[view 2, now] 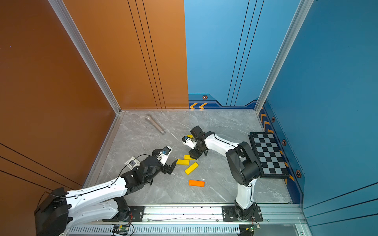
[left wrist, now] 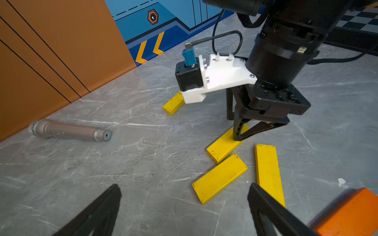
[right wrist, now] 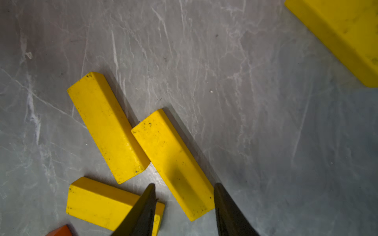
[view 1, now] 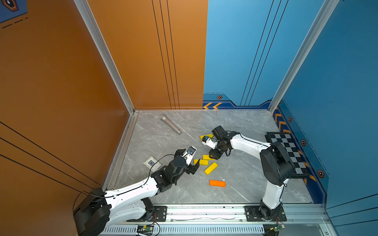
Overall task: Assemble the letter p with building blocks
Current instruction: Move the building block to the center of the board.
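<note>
My building blocks point(view 1: 211, 168) lie flat and scattered on the grey marbled counter point(view 1: 163, 143), none joined into any outline. Three yellow planks are bunched near the middle. A fourth yellow plank point(left wrist: 173, 103) lies farther back, half hidden under my right wrist camera point(left wrist: 189, 75), and the orange plank point(view 1: 217, 183) sits alone on the near side (the yellow faces are scuffed with dark specks). My left arm stretches low from its base toward the bunch. My left claw point(view 1: 194, 167) hovers wide open, holding nothing, its tips just beside the middle plank point(view 1: 201, 162). My right arm climbs from its base to a high elbow beside the chessboard point(view 1: 286, 151), then reaches inward with the wrist bent so my right claw point(right wrist: 184, 183) points straight down. Its jaws are narrowed astride the rear plank point(right wrist: 173, 161), one tip along each long side and close against it. I cannot tell whether they actually press it, and the plank lies flat on the counter
</note>
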`<state>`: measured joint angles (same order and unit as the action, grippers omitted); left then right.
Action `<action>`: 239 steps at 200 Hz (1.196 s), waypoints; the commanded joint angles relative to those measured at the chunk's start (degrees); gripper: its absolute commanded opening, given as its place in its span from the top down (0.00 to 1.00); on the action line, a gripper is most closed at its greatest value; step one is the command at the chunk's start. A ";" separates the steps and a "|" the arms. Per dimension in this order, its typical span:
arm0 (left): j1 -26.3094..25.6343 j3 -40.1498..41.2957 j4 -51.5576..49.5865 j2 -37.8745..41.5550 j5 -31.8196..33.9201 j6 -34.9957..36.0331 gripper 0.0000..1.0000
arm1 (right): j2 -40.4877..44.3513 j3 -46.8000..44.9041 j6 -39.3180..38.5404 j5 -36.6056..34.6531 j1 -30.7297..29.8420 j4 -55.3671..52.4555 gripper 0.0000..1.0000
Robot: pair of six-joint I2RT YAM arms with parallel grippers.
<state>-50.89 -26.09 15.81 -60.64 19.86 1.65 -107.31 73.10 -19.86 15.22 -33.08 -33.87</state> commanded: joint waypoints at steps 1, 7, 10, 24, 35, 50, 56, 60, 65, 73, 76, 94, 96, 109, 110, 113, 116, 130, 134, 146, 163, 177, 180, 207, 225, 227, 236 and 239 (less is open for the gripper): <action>0.50 0.99 1.41 0.68 -0.93 0.29 0.01 | -1.83 0.65 -1.41 0.21 -0.86 -0.37 0.51; 0.36 0.98 1.41 0.50 -0.81 0.28 0.01 | -2.22 0.81 -1.40 0.28 -1.02 -0.41 0.51; 0.43 0.96 1.39 0.46 -0.72 0.28 0.01 | -2.35 1.00 -1.41 0.10 -1.10 -0.49 0.52; 0.44 0.96 1.41 0.26 -0.52 0.40 0.01 | -2.47 1.00 -1.40 -0.80 -1.55 -0.50 0.52; 0.46 0.91 1.35 0.26 -0.30 0.37 0.01 | -2.40 0.80 -1.48 -0.89 -1.87 -0.50 0.52; 0.51 0.96 1.41 0.43 -0.18 0.39 0.01 | -2.42 0.44 -1.59 -1.44 -2.37 -0.67 0.52; 0.44 1.03 1.35 0.51 -0.18 0.38 0.01 | -2.43 0.32 -1.50 -2.11 -2.54 -0.75 0.52; 0.47 1.02 1.38 0.52 -0.19 0.31 0.01 | -2.51 0.32 -1.58 -2.52 -2.59 -0.76 0.53; 0.47 0.96 1.40 0.50 -0.21 0.33 0.01 | -2.63 0.29 -1.59 -3.04 -2.80 -0.84 0.52; 0.45 0.96 1.33 0.39 -0.30 0.20 0.01 | -2.81 0.12 -1.51 -4.16 -3.14 -0.85 0.53; 0.45 0.95 1.40 0.43 -0.27 0.20 0.01 | -2.94 0.16 -1.50 -4.48 -3.30 -0.93 0.53; 0.40 0.95 1.38 0.48 -0.30 0.11 0.01 | -3.31 0.14 -1.41 -7.51 -3.99 -0.89 0.53; 0.43 0.95 1.40 0.49 -0.29 0.15 0.01 | -3.36 0.25 -1.41 -8.00 -4.09 -0.90 0.53; 0.49 0.96 1.37 0.48 -0.31 0.14 0.01 | -3.59 0.44 -1.90 -10.74 -4.79 -0.87 0.53; 0.51 0.96 1.35 0.46 -0.28 0.08 0.01 | -3.60 0.45 -1.92 -10.91 -4.84 -0.86 0.53; 0.46 0.97 1.32 0.44 -0.30 0.08 0.01 | -3.61 0.39 -2.07 -11.29 -4.93 -0.85 0.52; 0.45 0.95 1.34 0.48 -0.32 0.03 0.01 | -3.61 0.56 -2.19 -11.65 -4.97 -0.81 0.52; 0.46 0.95 1.33 0.60 -0.48 -0.06 0.01 | -3.70 1.27 -2.20 -12.08 -4.93 -0.76 0.51; 0.45 0.95 1.26 0.61 -0.45 -0.02 0.01 | -3.78 1.50 -2.20 -12.19 -4.91 -0.76 0.52; 0.45 0.95 1.29 0.60 -0.39 -0.07 0.01 | -4.04 2.12 -2.35 -12.53 -4.89 -0.75 0.51; 0.48 1.08 1.30 0.80 -0.38 -0.06 0.01 | -4.55 2.87 -2.77 -12.76 -4.89 -0.76 0.51; 0.47 1.04 1.28 0.84 -0.33 0.00 0.01 | -4.92 3.33 -2.89 -12.62 -4.89 -0.76 0.52; 0.46 1.02 1.26 0.84 -0.34 0.01 0.01 | -4.97 3.44 -2.90 -12.52 -4.89 -0.76 0.53; 0.43 1.04 1.36 0.71 -0.08 0.02 0.01 | -5.28 3.95 -2.23 -10.04 -4.71 -0.50 0.61; 0.49 1.02 1.25 0.86 0.01 0.02 0.01 | -5.84 4.64 -0.20 -10.15 -4.38 -0.07 0.67; 0.46 1.03 1.26 0.87 -0.02 0.02 0.01 | -5.93 4.65 0.05 -10.13 -4.30 0.00 0.67; 0.45 1.13 1.32 1.01 0.13 -0.04 0.01 | -6.31 5.12 0.98 -10.13 -4.14 0.11 0.67; 0.42 1.16 1.25 1.05 0.17 -0.04 0.01 | -6.45 5.20 1.16 -10.13 -4.10 0.16 0.68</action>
<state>-50.89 -25.93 16.08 -60.62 19.88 1.65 -111.98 76.23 -21.26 4.43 -37.80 -33.45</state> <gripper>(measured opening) 0.985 0.335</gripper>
